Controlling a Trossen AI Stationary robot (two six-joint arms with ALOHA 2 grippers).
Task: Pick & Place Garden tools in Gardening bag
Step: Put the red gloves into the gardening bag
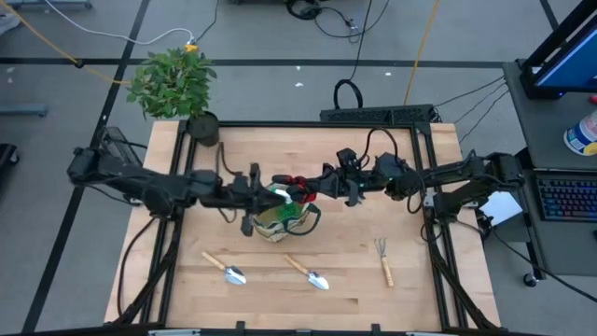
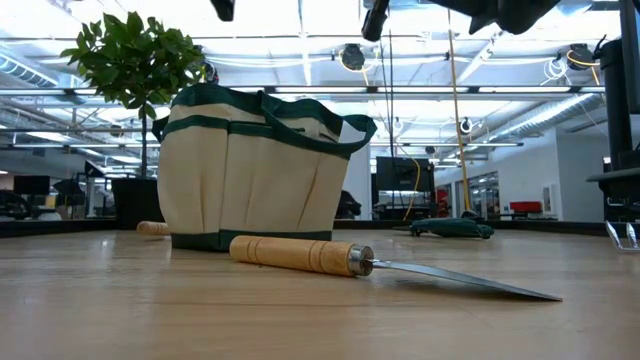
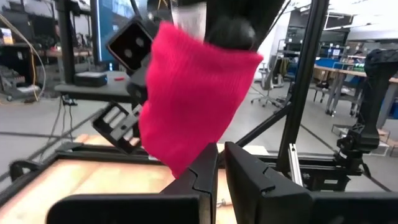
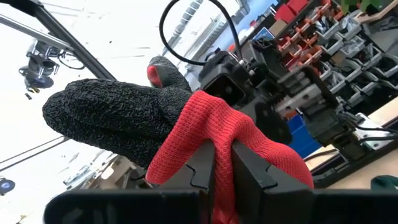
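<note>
Nearest the low camera: wooden-handled trowel [image 2: 330, 256], flat on the desk [image 1: 326, 154], blade pointing away from the bag. Behind it: gardening bag [image 2: 255, 165], beige canvas with dark green trim and loop handles, upright near mid-desk; green item visible inside from above. Second trowel [image 1: 225, 268], flat, near the front edge, just beside the first trowel [image 1: 309, 273]. Fork rake [image 1: 384, 262], wooden handle, flat, toward the right front, well apart from the bag [image 1: 280, 219]. Red-and-black glove [image 4: 180, 134], aloft above the bag, red cuff pinched in the right pincer [image 4: 222, 163], clenched on the fabric; black palm and fingers bunched beyond. Same glove [image 3: 193, 99] seen as a red cloth hanging just ahead of the left pincer [image 3: 221, 163], clenched, fingers nearly together, nothing visibly between them; contact with the cloth not determinable. Left pincer [image 1: 254, 182] over the bag's left rim, right pincer [image 1: 312, 189] meeting it from the opposite side, glove [image 1: 297, 185] between the two. Potted plant [image 1: 175, 86], leafy, black pot, at the desk's far left corner.
</note>
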